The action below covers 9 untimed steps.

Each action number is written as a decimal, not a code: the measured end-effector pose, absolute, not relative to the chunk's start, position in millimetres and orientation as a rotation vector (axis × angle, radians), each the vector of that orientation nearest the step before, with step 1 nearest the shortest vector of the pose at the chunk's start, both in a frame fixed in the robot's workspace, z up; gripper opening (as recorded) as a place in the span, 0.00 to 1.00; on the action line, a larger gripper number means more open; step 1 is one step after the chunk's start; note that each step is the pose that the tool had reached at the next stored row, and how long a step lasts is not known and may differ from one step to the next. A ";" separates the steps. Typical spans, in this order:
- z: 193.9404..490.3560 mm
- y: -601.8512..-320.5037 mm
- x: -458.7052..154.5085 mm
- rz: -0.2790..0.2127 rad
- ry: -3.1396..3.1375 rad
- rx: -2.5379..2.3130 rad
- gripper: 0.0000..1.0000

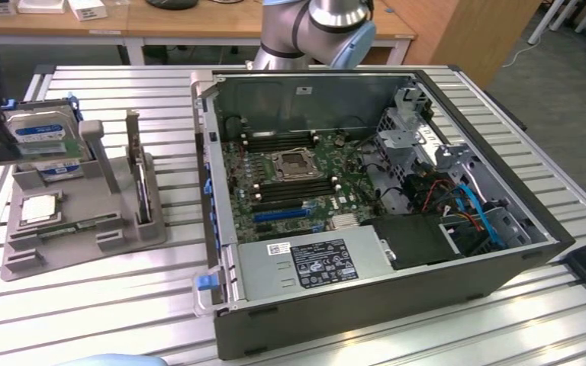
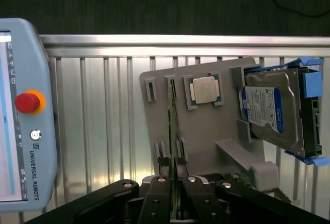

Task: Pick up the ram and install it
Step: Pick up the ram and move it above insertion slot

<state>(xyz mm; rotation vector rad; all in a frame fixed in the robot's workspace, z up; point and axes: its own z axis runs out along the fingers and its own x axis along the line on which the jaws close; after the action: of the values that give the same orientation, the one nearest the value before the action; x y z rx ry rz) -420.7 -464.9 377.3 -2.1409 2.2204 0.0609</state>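
**A:** Where is the ram?

**B:** The ram (image 1: 144,191) is held in the gripper, above the grey holder (image 1: 120,240). It has already been lifted out.

**A:** And the hand?

**B:** In the wrist view, the hand (image 2: 175,180) is lined up with the stick. The ram (image 2: 172,126) is seen edge-on and runs straight into the gap between the 2 fingers (image 2: 159,193). The hand is closed, with the fingers only a narrow slit apart and gripping the ram. It hangs well above the holder (image 2: 206,136).

**A:** What sits on the holder?

**B:** 4 parts: the CPU, the drive, another ram stick and an upright card. The CPU (image 1: 40,207) lies flat in a recess, its silver top up, and in the wrist view the CPU (image 2: 204,91) is just beside the ram. The drive (image 1: 43,133) has a blue label and is propped on edge in a blue bracket at one end; the wrist view also shows the drive (image 2: 270,110).

**A:** And the case?

**B:** It lies on its side with the panel off, at the exterior view's right of the holder, on the slatted metal worktop (image 1: 100,305). The board (image 1: 323,194) faces up. The socket (image 1: 293,162) is at its middle, and long dark slots (image 1: 283,139) run alongside it.

**A:** Anything else?

**B:** A pale blue pendant (image 2: 26,115) with 1 red button rests on the worktop (image 2: 103,131) near the holder. The arm (image 1: 313,23) rises behind the case.
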 end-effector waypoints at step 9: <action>386.6 -464.8 -361.0 0.064 2.222 -2.142 0.14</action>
<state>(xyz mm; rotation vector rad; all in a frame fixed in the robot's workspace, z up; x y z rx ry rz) -361.0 -464.8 386.6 -2.1419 2.2219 0.0636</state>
